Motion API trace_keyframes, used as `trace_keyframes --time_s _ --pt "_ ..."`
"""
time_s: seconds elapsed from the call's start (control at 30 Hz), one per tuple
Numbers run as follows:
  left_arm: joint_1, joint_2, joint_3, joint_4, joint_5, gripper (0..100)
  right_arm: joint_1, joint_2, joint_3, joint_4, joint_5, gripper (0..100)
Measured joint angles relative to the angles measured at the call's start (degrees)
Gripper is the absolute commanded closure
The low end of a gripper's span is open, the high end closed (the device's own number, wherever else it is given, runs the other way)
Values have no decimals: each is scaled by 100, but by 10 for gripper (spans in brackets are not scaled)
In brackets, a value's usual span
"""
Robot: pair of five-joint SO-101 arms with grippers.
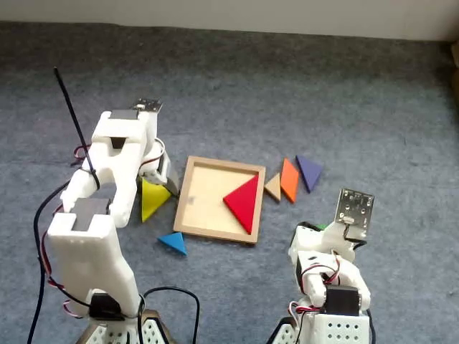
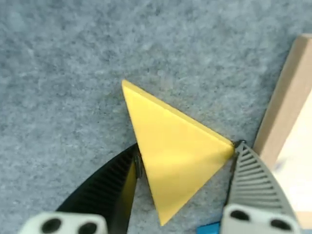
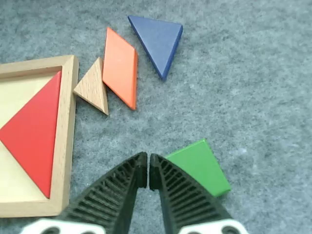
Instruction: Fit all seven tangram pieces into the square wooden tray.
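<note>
The left gripper (image 2: 187, 148) is spread wide, its jaws bearing on the yellow triangle (image 2: 173, 165), which lies on the carpet just outside the tray (image 2: 282, 112). The triangle's long edge faces away from the tray and its opposite corner points toward it. The right gripper (image 3: 147, 158) is closed and empty beyond the tray's opposite side.
</note>
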Motion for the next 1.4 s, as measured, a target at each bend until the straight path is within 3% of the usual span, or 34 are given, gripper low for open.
trace_keyframes --time_s 0.57,0.87,1.17,1.3,1.4 --pt "141 -97 -167 -18 -976 803 0 0 0 0 0 976" --pt "167 -308 -97 -26 -1055 816 0 0 0 0 0 976" --pt "1073 -1389 624 62 -1073 864 0 0 0 0 0 976" --pt "1389 -1468 782 62 -1081 838 0 0 0 0 0 976" --pt "1336 -1530 782 62 -993 732 0 0 0 0 0 976"
